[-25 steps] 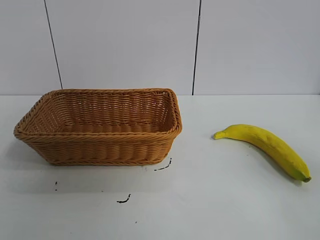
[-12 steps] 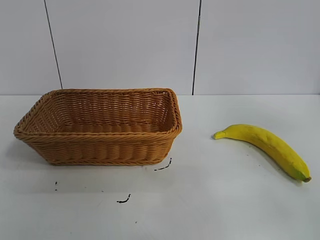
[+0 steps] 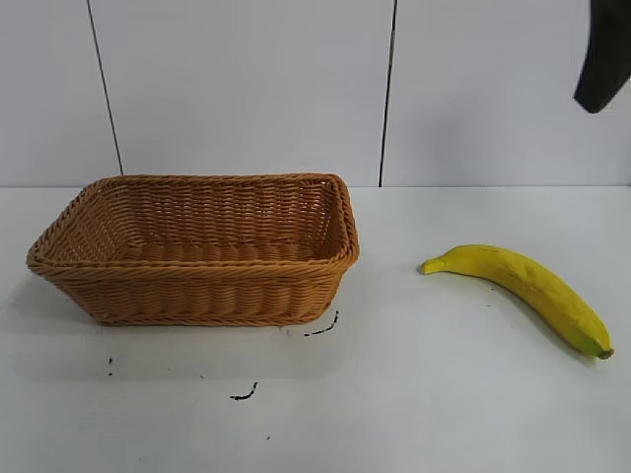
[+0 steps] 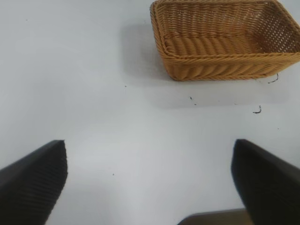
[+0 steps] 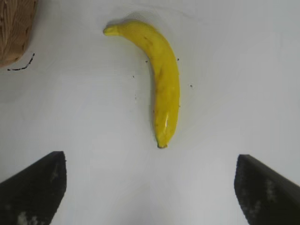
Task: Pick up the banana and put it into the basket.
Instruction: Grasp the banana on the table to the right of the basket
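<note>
Your right gripper (image 3: pixel 601 59) has just come into the exterior view, high above the tabletop's (image 3: pixel 414 394) right edge, where nothing showed a moment ago; its jaws stand wide and empty. That reads as the approach begun, no grasp yet. The banana (image 3: pixel 523 286) lies flat near the right edge, well apart from the basket (image 3: pixel 197 296) at the left; the basket holds nothing. Small black marks (image 3: pixel 245 394) dot the front; nothing blocks the path. Left gripper (image 4: pixel 150 187) parked, jaws wide.
</note>
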`<act>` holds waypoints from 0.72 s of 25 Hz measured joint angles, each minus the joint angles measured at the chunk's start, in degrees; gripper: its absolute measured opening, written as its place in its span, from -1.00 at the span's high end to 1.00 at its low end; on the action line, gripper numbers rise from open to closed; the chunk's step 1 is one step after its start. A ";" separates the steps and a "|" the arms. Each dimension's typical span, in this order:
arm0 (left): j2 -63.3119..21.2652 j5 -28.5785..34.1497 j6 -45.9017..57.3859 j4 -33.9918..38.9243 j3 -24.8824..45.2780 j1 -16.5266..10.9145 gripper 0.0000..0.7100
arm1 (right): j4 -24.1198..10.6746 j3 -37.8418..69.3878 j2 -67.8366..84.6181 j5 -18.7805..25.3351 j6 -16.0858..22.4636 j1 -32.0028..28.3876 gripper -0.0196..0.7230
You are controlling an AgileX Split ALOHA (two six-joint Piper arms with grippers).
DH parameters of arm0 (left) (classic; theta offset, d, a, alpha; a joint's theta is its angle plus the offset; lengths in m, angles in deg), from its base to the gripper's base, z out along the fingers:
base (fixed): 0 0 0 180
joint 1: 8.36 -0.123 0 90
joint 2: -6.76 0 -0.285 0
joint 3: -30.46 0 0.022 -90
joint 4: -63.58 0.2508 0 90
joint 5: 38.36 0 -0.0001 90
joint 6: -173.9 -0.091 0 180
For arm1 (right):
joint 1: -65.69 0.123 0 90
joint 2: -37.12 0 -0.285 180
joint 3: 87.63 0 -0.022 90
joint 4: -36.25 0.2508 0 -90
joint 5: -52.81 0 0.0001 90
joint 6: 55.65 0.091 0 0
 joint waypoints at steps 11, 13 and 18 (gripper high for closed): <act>0.00 0.00 0.00 0.00 0.00 0.00 -0.94 | -4.67 -0.10 -10.77 -5.47 3.30 0.05 -0.89; 0.00 0.00 0.00 0.00 0.00 0.00 -0.94 | -4.72 -0.10 -13.01 -6.11 3.49 0.05 -0.89; 0.00 0.00 0.00 0.00 0.00 0.00 -0.94 | -4.72 -0.10 -17.48 -6.22 3.49 0.05 -0.89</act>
